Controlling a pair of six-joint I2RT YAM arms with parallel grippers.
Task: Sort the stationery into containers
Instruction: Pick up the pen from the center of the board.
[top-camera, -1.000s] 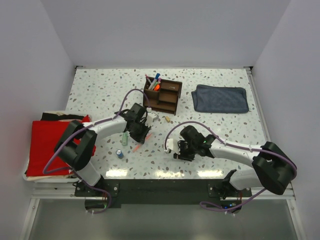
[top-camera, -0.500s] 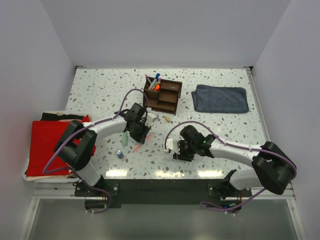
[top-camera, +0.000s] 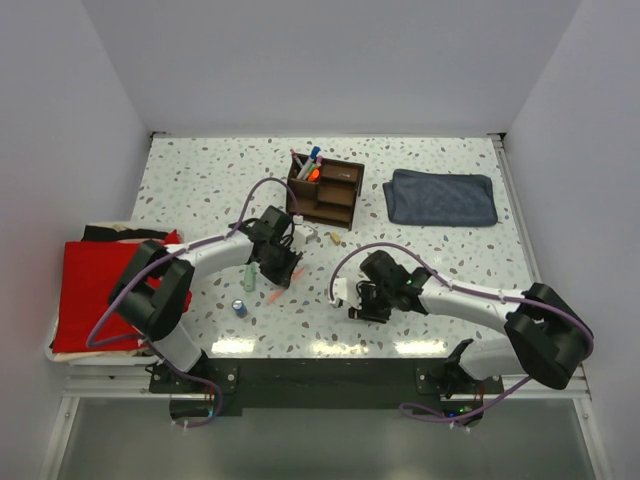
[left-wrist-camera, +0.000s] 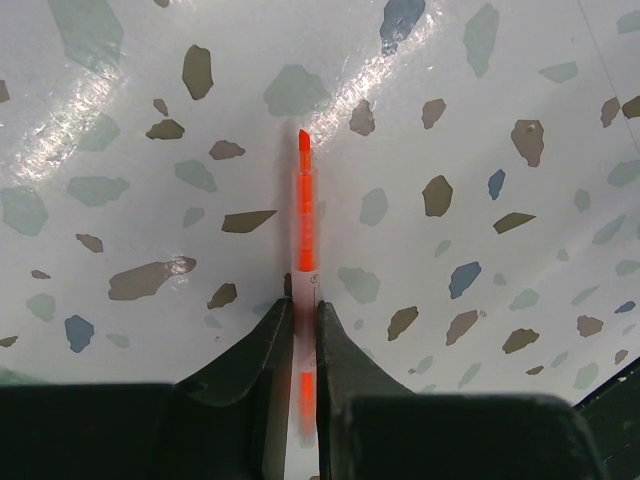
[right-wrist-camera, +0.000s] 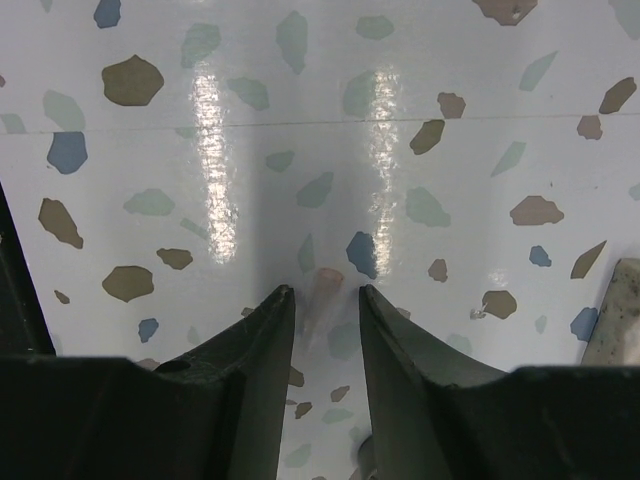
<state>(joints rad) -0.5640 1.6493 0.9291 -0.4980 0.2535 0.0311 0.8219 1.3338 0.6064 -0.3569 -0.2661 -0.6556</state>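
Your left gripper clamps red pen, long axis straight ahead, tip pointing away; right gripper fingers apart around pink item.

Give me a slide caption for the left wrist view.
Left gripper pinching a thin red pen, speckled tabletop beyond.

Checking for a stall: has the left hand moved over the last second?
No. The left hand keeps the same spot below the wooden organizer, gripping the orange pen.

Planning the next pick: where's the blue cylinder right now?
Top view: the blue cylinder sits on the table left of centre, close to the front edge, just in front of the pale green tube.
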